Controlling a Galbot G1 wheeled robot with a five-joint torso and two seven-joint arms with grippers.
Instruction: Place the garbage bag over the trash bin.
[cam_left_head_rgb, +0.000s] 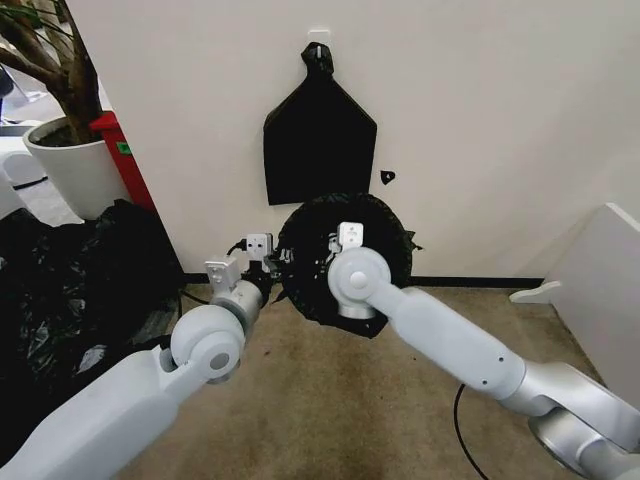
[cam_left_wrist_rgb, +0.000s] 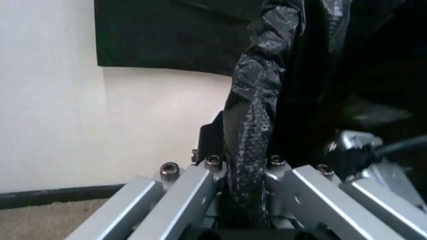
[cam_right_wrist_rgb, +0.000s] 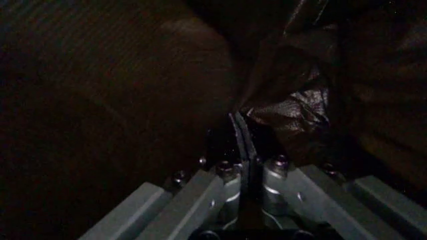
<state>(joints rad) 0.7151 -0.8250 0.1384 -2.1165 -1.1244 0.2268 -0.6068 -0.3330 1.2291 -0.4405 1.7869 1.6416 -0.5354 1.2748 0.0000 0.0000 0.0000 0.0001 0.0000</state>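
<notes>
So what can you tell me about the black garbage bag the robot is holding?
The garbage bag is thin, glossy, wrinkly black plastic, spread into a round open mouth facing the head camera, held up in front of the white wall just below a flat black bundle hanging there. The left hand is shut on a bunched fold at its left edge. The right hand is shut and empty inside the dark plastic.

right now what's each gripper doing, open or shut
Left gripper: jaws shut on a fold of the garbage bag, at the bag's left edge.
Right gripper: jaws shut and empty, inside the garbage bag's dark opening.
</notes>
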